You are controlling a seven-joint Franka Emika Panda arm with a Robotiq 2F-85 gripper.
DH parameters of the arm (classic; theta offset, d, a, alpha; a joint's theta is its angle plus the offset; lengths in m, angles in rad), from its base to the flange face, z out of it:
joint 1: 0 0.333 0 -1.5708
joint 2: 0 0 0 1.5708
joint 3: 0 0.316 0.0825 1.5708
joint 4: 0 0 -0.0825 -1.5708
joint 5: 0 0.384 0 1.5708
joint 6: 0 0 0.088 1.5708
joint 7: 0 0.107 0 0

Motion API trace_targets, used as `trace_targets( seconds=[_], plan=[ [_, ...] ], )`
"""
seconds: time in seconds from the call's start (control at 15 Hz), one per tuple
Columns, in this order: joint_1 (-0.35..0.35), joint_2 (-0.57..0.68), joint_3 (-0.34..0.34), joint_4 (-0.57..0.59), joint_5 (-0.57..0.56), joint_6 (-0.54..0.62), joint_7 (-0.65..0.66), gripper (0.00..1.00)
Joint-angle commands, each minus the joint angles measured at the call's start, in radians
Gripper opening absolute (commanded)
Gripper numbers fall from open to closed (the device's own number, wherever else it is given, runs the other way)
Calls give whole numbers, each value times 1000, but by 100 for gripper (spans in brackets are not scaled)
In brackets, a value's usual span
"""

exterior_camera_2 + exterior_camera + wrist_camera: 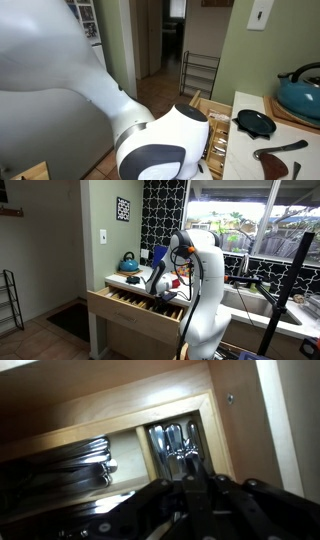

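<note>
My gripper (195,472) reaches down into an open wooden drawer (120,405) with a cutlery divider. Its fingers are slightly open at a narrow compartment of shiny metal cutlery (176,440). The fingertips overlap the cutlery, and I cannot tell whether a piece is between them. A wider compartment to the left holds more metal cutlery (75,460). In an exterior view the gripper (160,288) is low over the drawer (135,310). In the other exterior view the arm's white body (150,150) hides the gripper and most of the drawer (213,135).
A teal kettle (129,261) (300,95) stands on the counter above the drawer. A small black pan (255,122) and brown utensils (280,150) lie on the counter. A sink and window lie behind the arm. A doorway and a rack (200,70) are beyond.
</note>
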Motion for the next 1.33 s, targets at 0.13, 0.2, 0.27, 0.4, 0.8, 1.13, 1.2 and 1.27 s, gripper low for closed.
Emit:
trace_targets(
  seconds=[0.13,0.2,0.27,0.4,0.8,1.13,1.2,1.27],
  plan=[
    [-14,40,13,5,30,69,-39,22],
    [-13,46,14,6,27,79,-36,26],
    [-14,52,18,6,32,86,-40,26],
    [-15,62,25,7,38,98,-45,28],
    [-23,90,43,13,61,147,-58,10],
    [-28,104,52,16,71,170,-70,16],
    [-30,107,53,17,70,175,-73,17],
    [-31,110,54,19,70,178,-74,17]
  ],
)
